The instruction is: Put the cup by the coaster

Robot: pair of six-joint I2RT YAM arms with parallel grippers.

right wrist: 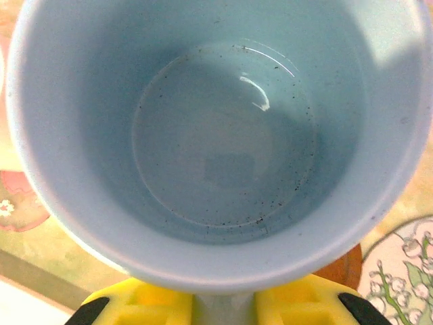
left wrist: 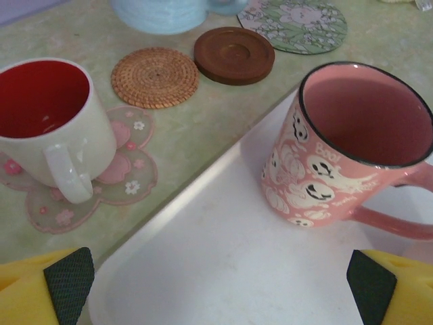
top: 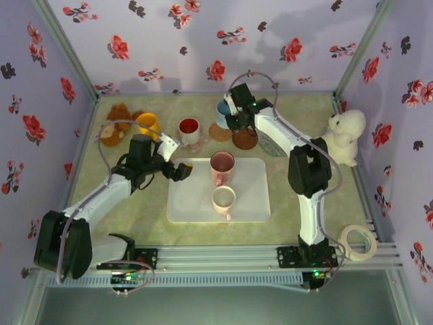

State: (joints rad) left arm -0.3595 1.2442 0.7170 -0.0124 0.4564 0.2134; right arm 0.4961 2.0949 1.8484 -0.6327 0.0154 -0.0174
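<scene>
My right gripper is shut on the handle of a light blue cup, and I look straight down into the empty cup. From above, this cup is at the back of the table, just behind a woven coaster and a brown coaster. The left wrist view has its base low behind the woven coaster; whether it rests on the table I cannot tell. My left gripper stands open over the white tray, near a pink ghost-print cup.
A white cup with a red inside sits on a pink flower coaster. A green floral coaster lies right of the brown one. A second small cup is on the tray. A yellow cup, a brown teddy, a white plush and a tape roll line the edges.
</scene>
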